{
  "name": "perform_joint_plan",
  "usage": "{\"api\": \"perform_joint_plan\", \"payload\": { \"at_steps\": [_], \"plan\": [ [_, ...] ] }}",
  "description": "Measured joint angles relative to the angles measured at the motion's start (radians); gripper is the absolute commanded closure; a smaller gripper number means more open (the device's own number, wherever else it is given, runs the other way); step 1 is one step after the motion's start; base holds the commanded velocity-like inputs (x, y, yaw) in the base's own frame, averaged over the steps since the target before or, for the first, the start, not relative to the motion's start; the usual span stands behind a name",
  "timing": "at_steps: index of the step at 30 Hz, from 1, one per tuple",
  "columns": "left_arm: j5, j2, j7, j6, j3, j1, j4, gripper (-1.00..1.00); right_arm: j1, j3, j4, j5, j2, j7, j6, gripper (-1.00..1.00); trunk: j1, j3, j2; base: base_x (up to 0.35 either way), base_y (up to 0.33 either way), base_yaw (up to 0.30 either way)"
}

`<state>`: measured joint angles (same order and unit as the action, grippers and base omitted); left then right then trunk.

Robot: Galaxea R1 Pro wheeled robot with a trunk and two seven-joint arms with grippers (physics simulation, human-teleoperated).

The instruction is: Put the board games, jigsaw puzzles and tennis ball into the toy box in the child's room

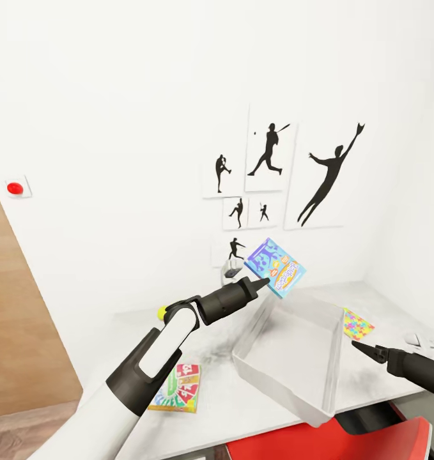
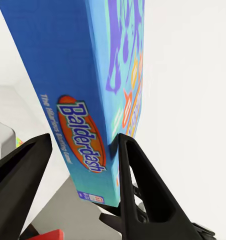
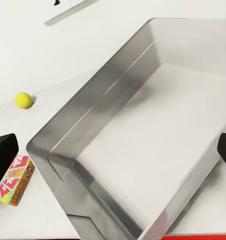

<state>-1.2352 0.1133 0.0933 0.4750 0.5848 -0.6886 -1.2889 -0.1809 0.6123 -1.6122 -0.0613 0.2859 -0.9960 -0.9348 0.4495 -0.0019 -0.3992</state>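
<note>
Head view: left end effector [image 1: 265,280] pinches one board game [image 1: 275,266] above one toy box [image 1: 293,358]; right end effector [image 1: 357,345] spread.

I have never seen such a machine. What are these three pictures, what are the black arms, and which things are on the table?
It is a simulated two-armed robot. The big picture looks down from its head; the other two come from cameras near each gripper. The left gripper holds a blue Balderdash board game in the air above the toy box, an empty white tray; the left wrist view shows the fingers clamped on that box. The right gripper hangs beside the tray, holding nothing. On the white table lie a yellow tennis ball, a colourful board game and a jigsaw puzzle.
</note>
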Motion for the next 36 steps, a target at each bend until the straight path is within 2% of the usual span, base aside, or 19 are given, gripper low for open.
{"api": "perform_joint_plan", "payload": {
  "at_steps": [14, 18, 21, 25, 35, 36],
  "plan": [
    [0.0, 0.0, 0.001, 0.001, 0.0, 0.0, 0.0, 1.0, 0.0, 0.0, 0.0, 0.0, 0.0, 0.001, 0.0, -1.0, 0.0, 0.0, 0.0, 0.009, -0.006, -0.053],
    [-0.002, 0.001, 0.02, 0.001, 0.001, 0.0, -0.001, 1.0, 0.0, 0.008, 0.0, 0.0, 0.003, -0.001, -0.001, -1.0, 0.0, 0.0, 0.0, 0.001, 0.0, -0.02],
    [-0.001, 0.001, 0.028, 0.002, 0.002, 0.0, -0.001, 1.0, -0.008, 0.046, 0.0, -0.001, 0.012, -0.004, -0.003, -1.0, 0.0, 0.0, 0.0, 0.0, 0.0, -0.007],
    [-0.002, 0.001, 0.032, 0.002, 0.003, 0.0, 0.0, 1.0, -0.018, 0.077, 0.001, -0.016, 0.028, -0.033, -0.019, -1.0, 0.0, 0.0, 0.0, 0.0, 0.0, -0.003],
    [-0.008, 0.0, 0.062, 0.012, 0.001, -0.004, 0.011, 1.0, -0.025, 0.091, 0.001, -0.049, 0.06, -0.062, -0.082, -1.0, 0.0, 0.0, 0.0, 0.0, 0.0, 0.0],
    [-0.004, 0.0, 0.101, 0.03, -0.003, -0.006, 0.035, 1.0, -0.026, 0.092, 0.001, -0.078, 0.065, -0.064, -0.093, -1.0, 0.0, 0.0, 0.0, 0.0, 0.0, 0.0]
  ]
}}
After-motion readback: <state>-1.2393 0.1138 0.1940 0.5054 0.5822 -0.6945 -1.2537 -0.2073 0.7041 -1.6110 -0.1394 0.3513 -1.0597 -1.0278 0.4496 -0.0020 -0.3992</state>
